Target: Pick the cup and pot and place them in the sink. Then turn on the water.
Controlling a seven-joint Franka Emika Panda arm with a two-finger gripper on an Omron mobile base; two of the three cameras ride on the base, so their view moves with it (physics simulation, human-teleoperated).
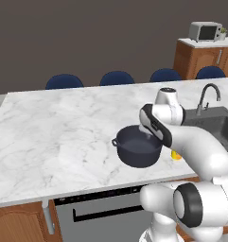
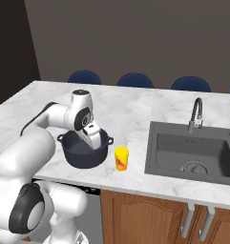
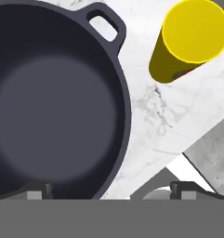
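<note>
Claw (image 3: 109, 189) is standing wide open, gripping nothing, hanging low over the near right rim of the pot (image 3: 57, 100). In the hand view one fingertip (image 3: 36, 189) is sitting over the pot's dark interior and the other well outside the rim, past the worktop's front edge, so the jaws are straddling the rim; cannot tell whether they are touching it.

Pot is sitting upright on the worktop (image 1: 58, 127) near its front edge, directly under the claw, one side handle showing on each side of it. In the right base view the hand is angling down into the pot (image 2: 85, 151) opening.

Cup (image 2: 121, 158) is standing upright on the worktop just beside the pot, on the sink side of the claw, not touching the pot; red-orange mark is showing on its side. In the left base view the cup (image 1: 175, 154) is mostly hiding behind the arm.

Sink (image 2: 193, 151) is sitting well apart from the claw, past the cup, with the gooseneck faucet (image 2: 196, 114) at its back edge.
</note>
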